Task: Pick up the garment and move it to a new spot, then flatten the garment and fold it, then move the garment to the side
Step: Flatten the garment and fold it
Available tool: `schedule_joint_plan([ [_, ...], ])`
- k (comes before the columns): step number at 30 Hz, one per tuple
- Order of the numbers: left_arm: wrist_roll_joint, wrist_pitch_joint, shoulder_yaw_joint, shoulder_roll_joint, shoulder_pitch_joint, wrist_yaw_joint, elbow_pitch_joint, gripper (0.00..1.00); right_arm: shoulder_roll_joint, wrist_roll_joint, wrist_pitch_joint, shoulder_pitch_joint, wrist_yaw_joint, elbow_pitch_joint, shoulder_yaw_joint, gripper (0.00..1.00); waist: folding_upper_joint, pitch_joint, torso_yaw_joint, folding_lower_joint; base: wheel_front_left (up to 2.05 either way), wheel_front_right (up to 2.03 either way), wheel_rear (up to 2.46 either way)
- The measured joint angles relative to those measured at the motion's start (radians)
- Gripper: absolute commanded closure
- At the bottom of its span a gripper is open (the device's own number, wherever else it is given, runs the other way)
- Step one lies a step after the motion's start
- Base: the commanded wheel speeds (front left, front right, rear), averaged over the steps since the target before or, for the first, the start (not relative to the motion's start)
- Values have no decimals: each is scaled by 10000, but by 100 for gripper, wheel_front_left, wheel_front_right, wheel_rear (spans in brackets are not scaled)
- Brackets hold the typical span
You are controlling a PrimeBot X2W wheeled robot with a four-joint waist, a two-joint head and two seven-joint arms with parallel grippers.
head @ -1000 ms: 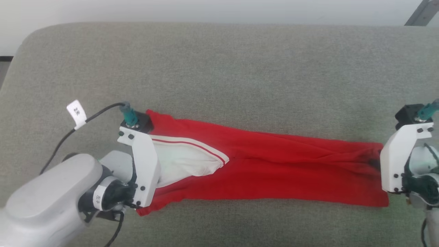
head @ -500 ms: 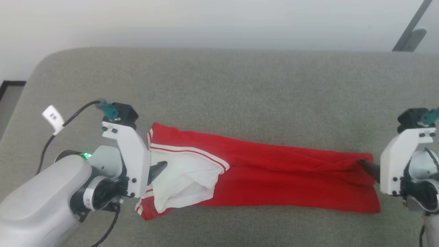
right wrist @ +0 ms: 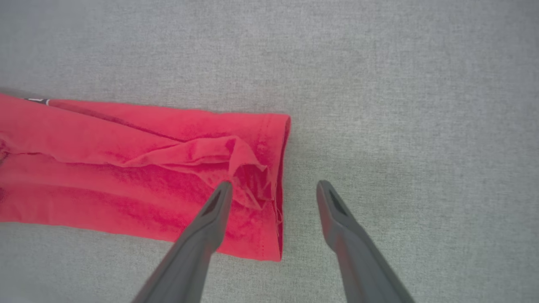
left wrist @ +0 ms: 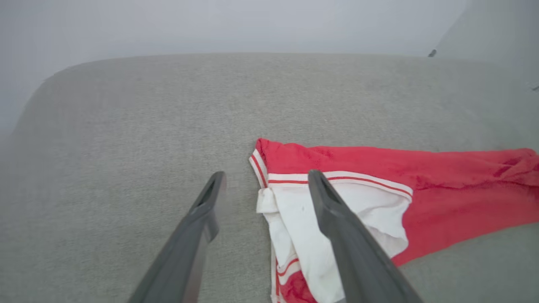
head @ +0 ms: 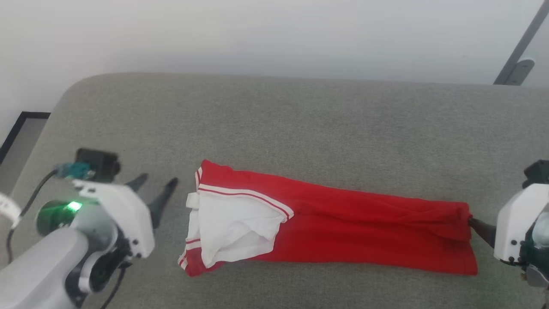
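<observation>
The garment (head: pixel 364 227) is a red shirt folded into a long strip, lying flat across the grey cushion, its white sleeve (head: pixel 231 227) with striped trim on top at the left end. My left gripper (head: pixel 158 180) stands open just left of that end, apart from the cloth. In the left wrist view the left gripper (left wrist: pixel 266 174) hovers over the bare cushion just left of the garment (left wrist: pixel 442 198), holding nothing. My right gripper (right wrist: pixel 274 185) is open above the hem of the garment (right wrist: pixel 105 168), one fingertip (head: pixel 474 223) at the strip's right end.
The grey upholstered cushion (head: pixel 300 128) spreads wide behind and in front of the strip. A pale wall rises behind it, with a dark slanted metal post (head: pixel 514 56) at the upper right. The cushion's rounded left corner drops to the floor (head: pixel 21 137).
Both grippers have opened and let go of the garment's ends. My left gripper has drawn back to the left, off the cloth. The head camera has tilted up, shifting the whole picture.
</observation>
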Motion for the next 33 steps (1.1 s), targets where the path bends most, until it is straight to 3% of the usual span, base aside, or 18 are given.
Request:
schedule_joint_plan([
  [2, 107, -1045, 207, 81, 440, -238, 192, 0, -12, -21, -92, 3, 0, 259, -148, 0, 0, 52, 76, 0, 0, 0, 0],
  [11, -36, -3829, 1118, -73, 1704, -464, 1141, 0, -132, 127, -219, -442, 0, 1561, 17, 0, 0, 340, 352, 0, 0, 0, 0],
  [16, 245, -4567, 1850, -232, 2218, -546, 1555, 0, -201, 322, -347, -798, 0, 2297, 351, 0, 0, 541, 578, 0, 0, 0, 0],
  [19, 886, -4612, 2744, -604, 2622, -633, 1685, 0, -272, 504, -353, -965, -2, 2853, 543, 0, 0, 654, 723, 0, 0, 0, 0],
  [20, 1149, -4621, 3206, -782, 2754, -727, 1672, 0, -330, 545, -334, -1023, -2, 2953, 681, 41, 0, 688, 767, 1, 0, 0, 0],
  [21, 1490, -4638, 3649, -949, 2919, -848, 1662, 0, -382, 623, -320, -1105, -2, 3032, 803, 100, 0, 718, 808, 0, 0, 0, 0],
  [33, 4320, -4638, 7737, -3528, 4805, -2696, 2065, 0, -851, 1517, -669, -1550, 4, 3521, 1060, 100, 0, 970, 889, 0, 0, 0, 0],
])
